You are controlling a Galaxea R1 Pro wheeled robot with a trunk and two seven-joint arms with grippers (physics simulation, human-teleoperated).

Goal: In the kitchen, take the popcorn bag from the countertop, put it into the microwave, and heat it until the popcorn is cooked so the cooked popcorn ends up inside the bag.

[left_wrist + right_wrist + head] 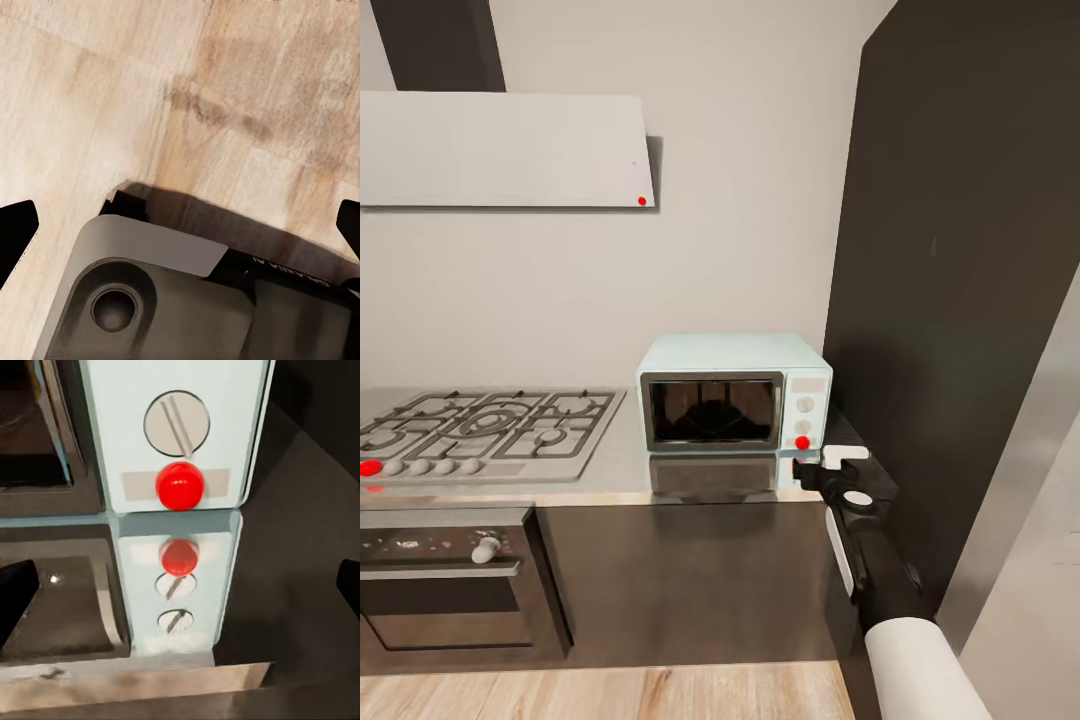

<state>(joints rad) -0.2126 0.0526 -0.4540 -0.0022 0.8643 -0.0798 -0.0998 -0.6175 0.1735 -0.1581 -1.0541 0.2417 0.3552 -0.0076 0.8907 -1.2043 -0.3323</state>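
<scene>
The mint-blue microwave (732, 392) stands on the grey steel countertop (622, 468) with its dark glass door shut. A red button sits low on its control panel. Behind the glass there is only a dim dark hump, so the popcorn bag is hidden. My right gripper (807, 468) is at the counter edge just below that panel. In the right wrist view the gripper (180, 589) is open, facing the white knob (177, 424) and red button (180, 485), with nothing between its fingers. My left gripper (180, 225) hangs open over the wooden floor.
A gas hob (485, 430) lies left of the microwave, with a built-in oven (445, 575) under it and a hood (505, 150) above. A tall dark cabinet (960, 250) closes the right side. The robot's own base (172, 300) is under the left gripper.
</scene>
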